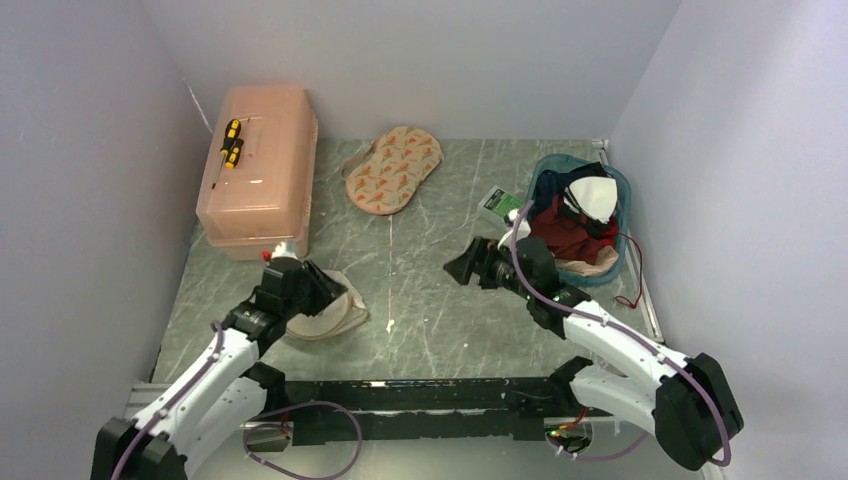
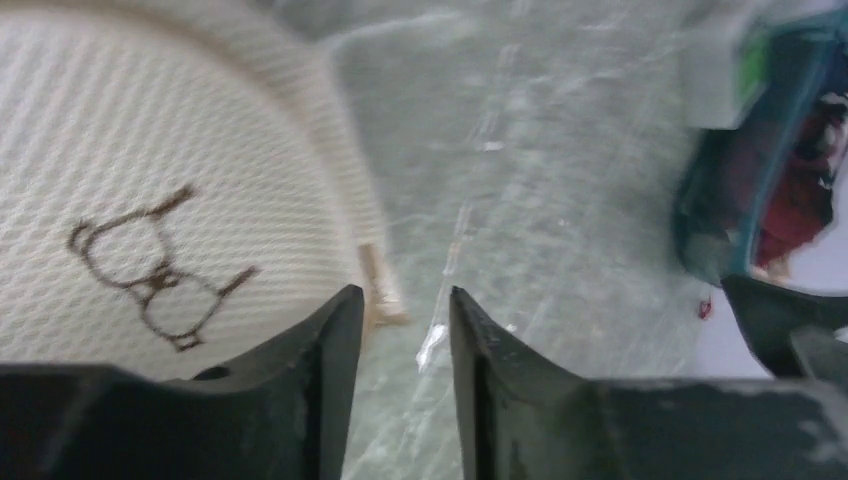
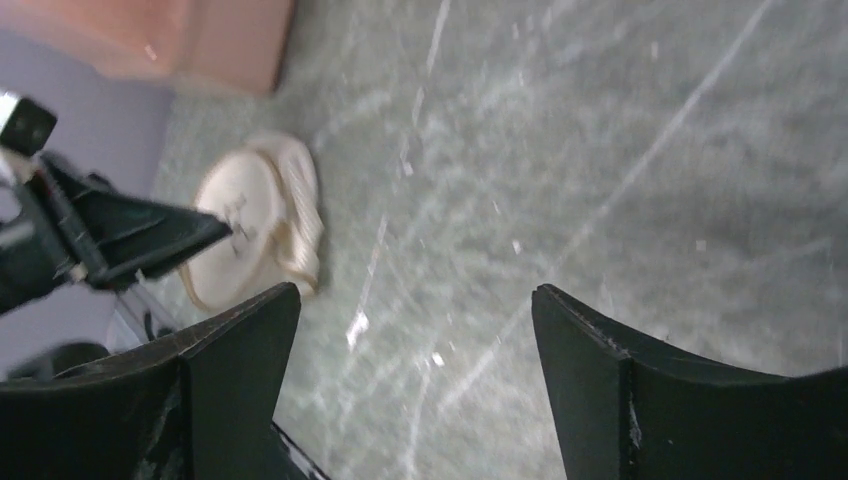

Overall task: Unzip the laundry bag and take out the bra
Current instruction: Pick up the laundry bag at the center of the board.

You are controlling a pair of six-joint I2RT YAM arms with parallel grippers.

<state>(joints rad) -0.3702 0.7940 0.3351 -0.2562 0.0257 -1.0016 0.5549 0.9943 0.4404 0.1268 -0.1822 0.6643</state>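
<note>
Left tool [image 2: 405,300] is seen with jaws parted only a narrow gap, nothing held between them; bare desk [image 1: 430,320] shows through the gap. Laundry bag [image 2: 150,180] is found just ahead and to the left of this tool, lying flat on the desk, lid up, black bra icon visible. Its cream rim is right at the tip of the left finger. A small cream tab [image 2: 380,285] is seen at the rim, just ahead of that fingertip, possibly the zipper pull, too blurred to confirm. No contact between the tab and the fingers can be made out.

Right tool [image 3: 415,292] is held wide open, empty, above bare desk. The laundry bag is placed well apart from it, ahead and to its left. A teal basket [image 1: 622,195] filled with red and white cloth is located ahead of the right tool and to its right.

Beyond the left tool a pink box [image 1: 260,170] is seen with a screwdriver [image 1: 232,143] laid on top. A beige two-cup piece [image 1: 393,170] is laid on the desk far ahead, between both tools.

Whether the two-cup piece is the bra cannot be made out in any view.
</note>
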